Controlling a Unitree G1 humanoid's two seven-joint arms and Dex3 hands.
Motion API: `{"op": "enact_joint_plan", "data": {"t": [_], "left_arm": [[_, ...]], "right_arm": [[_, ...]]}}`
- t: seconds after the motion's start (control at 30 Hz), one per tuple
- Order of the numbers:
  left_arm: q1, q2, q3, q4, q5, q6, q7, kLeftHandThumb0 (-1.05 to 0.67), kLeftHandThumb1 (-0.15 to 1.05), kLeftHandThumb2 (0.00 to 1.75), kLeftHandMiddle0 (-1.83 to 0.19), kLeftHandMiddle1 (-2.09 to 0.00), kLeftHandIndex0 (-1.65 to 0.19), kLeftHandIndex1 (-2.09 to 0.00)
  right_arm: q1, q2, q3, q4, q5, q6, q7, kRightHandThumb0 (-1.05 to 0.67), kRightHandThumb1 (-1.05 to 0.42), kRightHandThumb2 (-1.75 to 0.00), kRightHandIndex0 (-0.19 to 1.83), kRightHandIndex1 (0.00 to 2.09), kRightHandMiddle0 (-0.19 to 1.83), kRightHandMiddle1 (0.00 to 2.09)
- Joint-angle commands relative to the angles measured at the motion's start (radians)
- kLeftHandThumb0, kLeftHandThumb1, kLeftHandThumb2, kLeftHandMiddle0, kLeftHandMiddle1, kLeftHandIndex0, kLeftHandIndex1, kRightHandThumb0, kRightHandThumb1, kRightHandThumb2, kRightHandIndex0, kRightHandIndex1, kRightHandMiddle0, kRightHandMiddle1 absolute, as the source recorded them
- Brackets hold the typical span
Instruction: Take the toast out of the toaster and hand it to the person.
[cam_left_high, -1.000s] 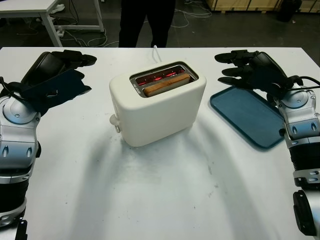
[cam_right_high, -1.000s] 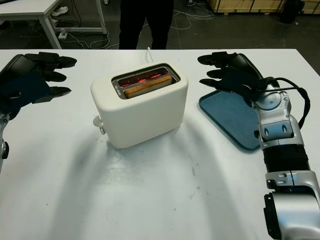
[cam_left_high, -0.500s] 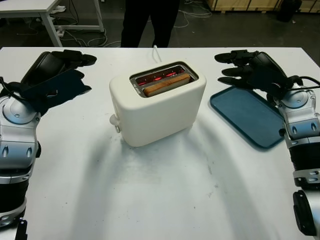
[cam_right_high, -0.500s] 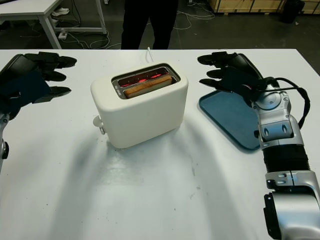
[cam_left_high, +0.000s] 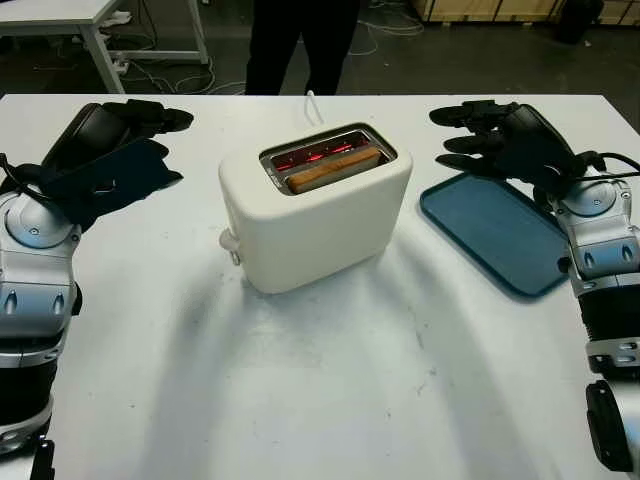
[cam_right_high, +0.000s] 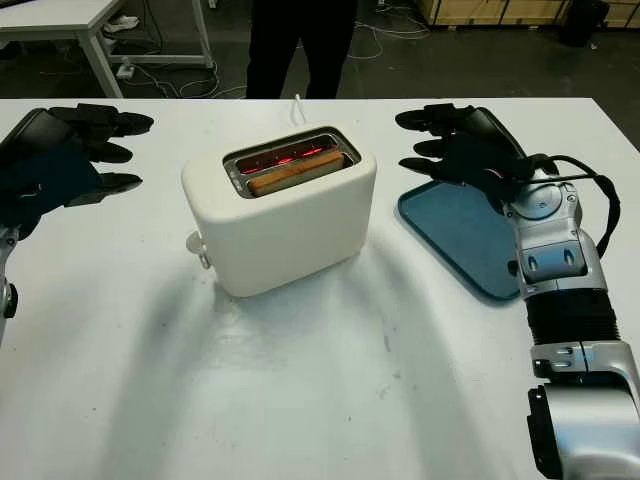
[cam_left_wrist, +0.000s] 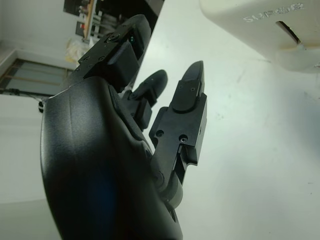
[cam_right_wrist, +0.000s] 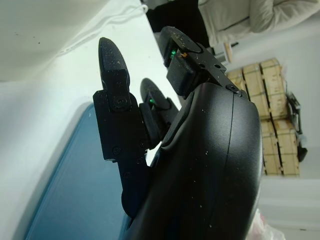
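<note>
The right hand (cam_left_high: 500, 140) was open and held nothing, its fingers (cam_left_high: 462, 116) hovering at the upper right of the frame, over the far-left corner of the blue tray (cam_left_high: 495, 232) and just right of the toaster (cam_left_high: 315, 205). The left hand (cam_left_high: 115, 155) was open too, at the upper left, well apart from the toaster.

The toast (cam_left_high: 333, 170) sat low in the front slot at the top centre, only its upper edge showing, with the elements behind it glowing red. That looked like the main danger: fingers reaching into a live slot could touch hot metal, or pinch only crust and crumble it.

A sideways nudge could also slide the light toaster across the white bench (cam_left_high: 320, 380).

The person (cam_left_high: 300, 45) stood beyond the far edge, so a weakly held slice might drop on the way over.
</note>
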Motion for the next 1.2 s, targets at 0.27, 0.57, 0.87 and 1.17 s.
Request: {"op": "enact_joint_plan", "data": {"t": [0.27, 0.57, 0.87, 1.17], "left_arm": [[0.009, -0.001, 0.009, 0.001, -0.004, -0.016, 0.012, -0.01, 0.92, 0.12, -0.46, -0.56, -0.63, 0.00], [0.005, 0.003, 0.004, -0.003, -0.001, -0.007, 0.009, -0.01, 0.92, 0.13, -0.46, -0.57, -0.63, 0.00], [0.002, 0.007, -0.004, 0.000, 0.004, -0.010, 0.007, 0.00, 0.92, 0.13, -0.45, -0.58, -0.63, 0.00], [-0.002, 0.006, -0.007, 0.000, 0.007, -0.008, 0.007, 0.01, 0.92, 0.13, -0.46, -0.58, -0.64, -0.01]], "right_arm": [[-0.007, 0.006, 0.005, -0.018, -0.002, 0.022, 0.001, -0.40, -0.92, -0.09, 0.69, 0.00, 0.59, 0.00], [-0.005, 0.006, 0.003, -0.014, 0.000, 0.010, -0.002, -0.39, -0.92, -0.10, 0.69, 0.00, 0.58, 0.00], [-0.006, 0.002, 0.002, -0.016, 0.001, 0.011, 0.003, -0.39, -0.92, -0.09, 0.68, 0.00, 0.58, 0.00], [-0.009, 0.004, 0.003, -0.011, 0.001, 0.010, 0.003, -0.39, -0.92, -0.09, 0.68, 0.00, 0.58, 0.00]]}}
